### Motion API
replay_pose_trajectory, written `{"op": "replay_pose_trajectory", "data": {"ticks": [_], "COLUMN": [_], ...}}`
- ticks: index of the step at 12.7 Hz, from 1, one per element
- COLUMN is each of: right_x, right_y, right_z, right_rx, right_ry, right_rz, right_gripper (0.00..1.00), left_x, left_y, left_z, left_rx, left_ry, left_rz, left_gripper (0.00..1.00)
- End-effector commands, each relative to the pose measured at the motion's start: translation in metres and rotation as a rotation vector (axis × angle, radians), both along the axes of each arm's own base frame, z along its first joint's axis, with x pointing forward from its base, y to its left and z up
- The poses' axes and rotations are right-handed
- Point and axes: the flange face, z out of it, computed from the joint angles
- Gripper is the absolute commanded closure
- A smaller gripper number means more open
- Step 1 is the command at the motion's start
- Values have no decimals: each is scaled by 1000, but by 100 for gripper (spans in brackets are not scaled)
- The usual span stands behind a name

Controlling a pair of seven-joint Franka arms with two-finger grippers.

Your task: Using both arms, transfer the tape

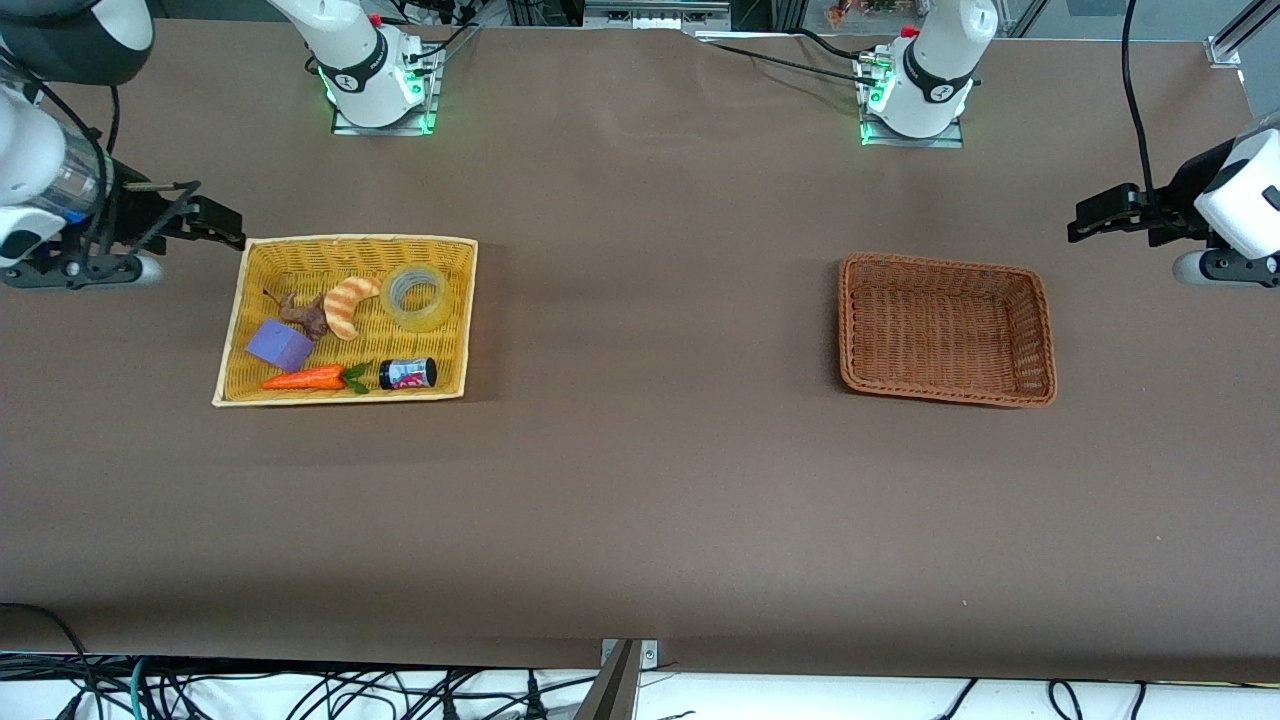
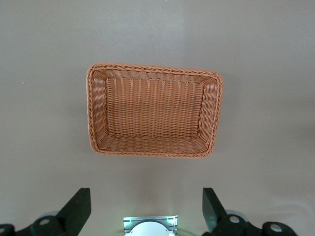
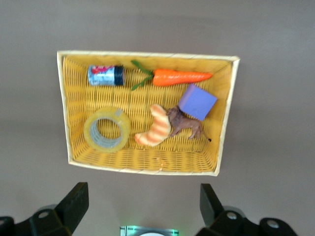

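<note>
The tape point(image 1: 415, 296), a yellowish translucent roll with a grey core, lies flat in the yellow wicker basket point(image 1: 350, 240), in the corner toward the robots' bases and the table's middle. It also shows in the right wrist view point(image 3: 107, 129). My right gripper point(image 1: 222, 224) is open and empty, up over the table beside the yellow basket at the right arm's end; its own view shows the same point(image 3: 142, 199). My left gripper point(image 1: 1085, 222) is open and empty, up over the table beside the brown basket point(image 1: 940, 262) at the left arm's end, as its own view shows point(image 2: 146, 204).
The yellow basket also holds a striped croissant point(image 1: 350, 305), a brown toy animal point(image 1: 300, 312), a purple block point(image 1: 280, 345), a carrot point(image 1: 305, 378) and a black-capped jar point(image 1: 408, 373). The brown basket point(image 2: 152, 69) has nothing in it. Cables hang past the table's front edge.
</note>
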Motion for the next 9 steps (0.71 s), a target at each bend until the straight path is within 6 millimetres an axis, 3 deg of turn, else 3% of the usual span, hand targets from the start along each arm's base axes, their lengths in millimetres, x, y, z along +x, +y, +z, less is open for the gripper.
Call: {"op": "replay_pose_trajectory", "data": {"ticks": [1,3,6,8,9], "right_x": [-17,-24,-56,-72,-71], "right_y": [30,51,77,78,79], "right_z": [-39,-95,-190,-243,-257], "right_rx": [15,29,46,66,77], "right_ry": [52,-12,-126,-173,-181], "right_rz": [136,248,412,530,569], "right_gripper": [0,0,0,0,0], "left_x": [0,3,5,5,5], "left_y": [2,3,2,1,1], "left_z": [1,-4,-8,-7,-8], "left_rx": [-25,-24,-27,-25,-27], "left_ry": [2,7,10,8,10], "left_rz": [-9,-7,-8,-9,-9], "left_gripper": [0,0,0,0,0]}}
